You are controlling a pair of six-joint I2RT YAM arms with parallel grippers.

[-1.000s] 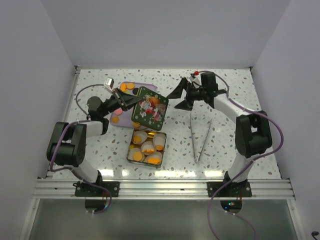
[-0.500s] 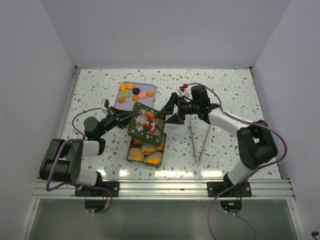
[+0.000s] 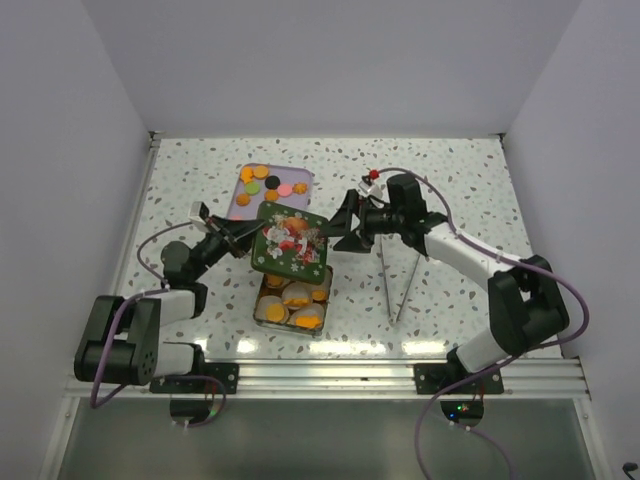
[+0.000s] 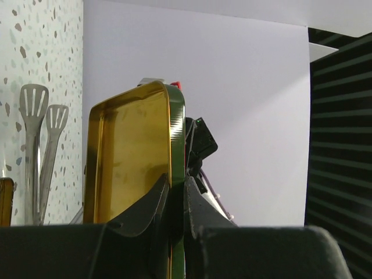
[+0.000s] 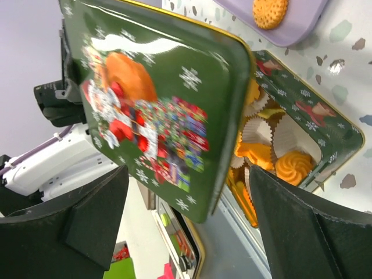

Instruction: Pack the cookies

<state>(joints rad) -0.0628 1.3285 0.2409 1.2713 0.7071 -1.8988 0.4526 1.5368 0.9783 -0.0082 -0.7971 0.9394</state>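
A green tin lid (image 3: 290,240) with a Christmas picture hangs tilted over the open tin (image 3: 262,312). My left gripper (image 3: 243,233) is shut on the lid's left rim. The left wrist view shows the lid's gold inside (image 4: 131,151) with the rim clamped in the gripper (image 4: 176,192). Cookies (image 3: 298,296) in white paper cups fill the tin, seen also in the right wrist view as orange cookies (image 5: 293,165). More cookies (image 3: 268,183) lie on a purple tray (image 3: 240,200). My right gripper (image 3: 340,225) is open at the lid's right edge, with the lid (image 5: 157,110) in front of its fingers.
Metal tongs (image 3: 395,275) lie on the speckled table to the right of the tin, under the right forearm, and show as tongs (image 4: 40,133) in the left wrist view. White walls close in the table on three sides.
The left arm has carried the lid toward the near edge, off the purple tray and over the tin. The right gripper followed it leftward and its jaws narrowed slightly.
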